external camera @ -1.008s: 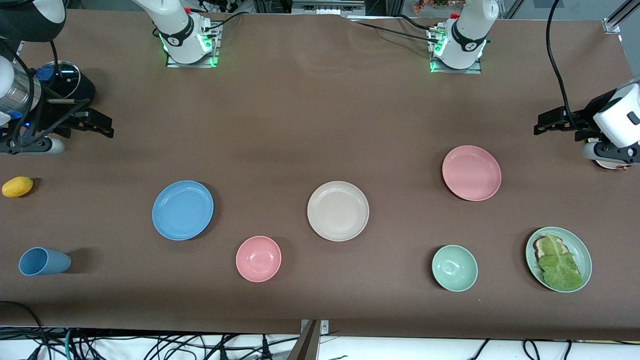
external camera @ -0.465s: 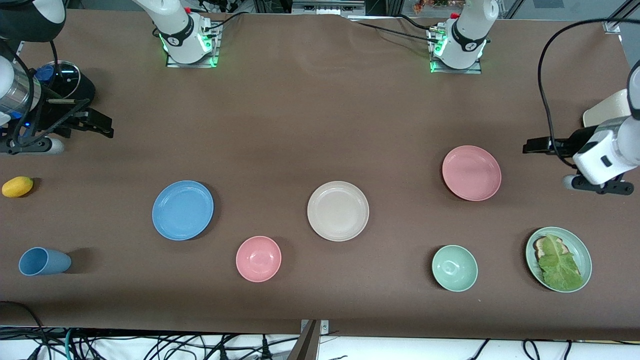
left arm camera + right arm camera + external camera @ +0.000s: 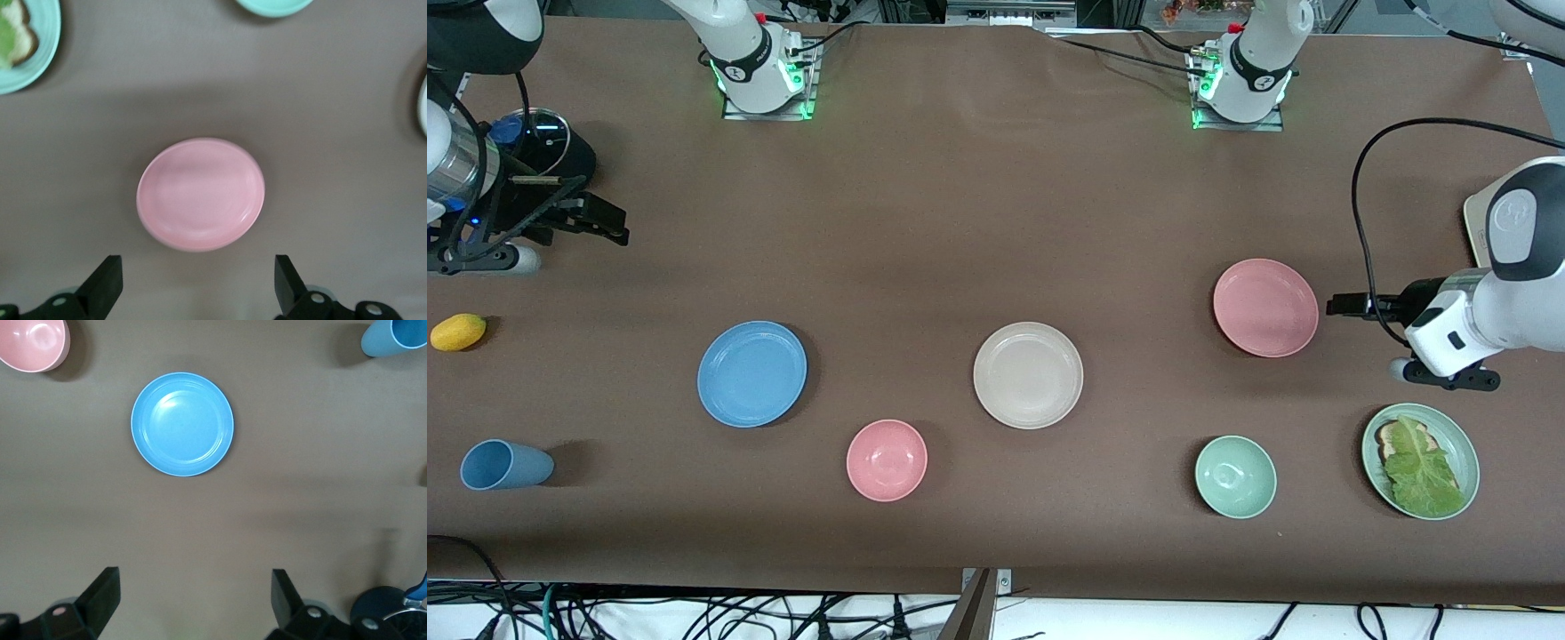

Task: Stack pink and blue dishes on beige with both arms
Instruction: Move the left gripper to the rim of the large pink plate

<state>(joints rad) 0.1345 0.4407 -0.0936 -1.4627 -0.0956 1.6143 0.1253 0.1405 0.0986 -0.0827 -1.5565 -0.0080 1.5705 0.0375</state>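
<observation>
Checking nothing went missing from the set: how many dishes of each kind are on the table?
Plates: 4: blue plate, beige plate, pink plate, green plate with food
Bowls: 2: pink bowl, green bowl
Cups: 1: blue cup
Total: 7

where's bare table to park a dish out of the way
Widest bare stretch: between the arm bases and the blue plate, beige plate and pink plate. It is tighter nearer the camera, among the pink bowl, green bowl and lettuce plate.
</observation>
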